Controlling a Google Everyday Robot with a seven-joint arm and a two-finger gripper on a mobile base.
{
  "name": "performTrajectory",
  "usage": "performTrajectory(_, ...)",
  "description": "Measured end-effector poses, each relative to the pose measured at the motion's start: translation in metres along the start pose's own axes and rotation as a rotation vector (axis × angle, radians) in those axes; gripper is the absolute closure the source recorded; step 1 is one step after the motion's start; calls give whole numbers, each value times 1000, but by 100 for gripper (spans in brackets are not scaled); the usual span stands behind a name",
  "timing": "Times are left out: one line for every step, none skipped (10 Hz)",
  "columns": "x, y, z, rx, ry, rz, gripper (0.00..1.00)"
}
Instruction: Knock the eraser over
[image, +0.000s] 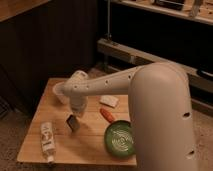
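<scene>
White rounded arm (150, 95), small dark dots, claw (76, 113) just above eraser (73, 123)

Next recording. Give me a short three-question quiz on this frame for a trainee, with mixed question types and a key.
1. True or false: the bottle lies on its side on the table.
2. Multiple choice: the gripper is (A) close above the eraser, (B) at the table's right edge, (C) off the table, over the floor.
3. Fill in: the orange item lies between the pale block and the green ____.
Key: 1 true; 2 A; 3 bowl.
</scene>
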Motion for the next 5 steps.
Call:
performTrajectory(0, 0, 0, 0, 0, 1, 100)
performTrajectory(0, 0, 0, 1, -2, 0, 100)
performTrajectory(0, 0, -1, 2, -2, 0, 100)
performTrajectory(0, 0, -1, 2, -2, 1, 100)
performTrajectory(1, 0, -1, 3, -2, 1, 100)
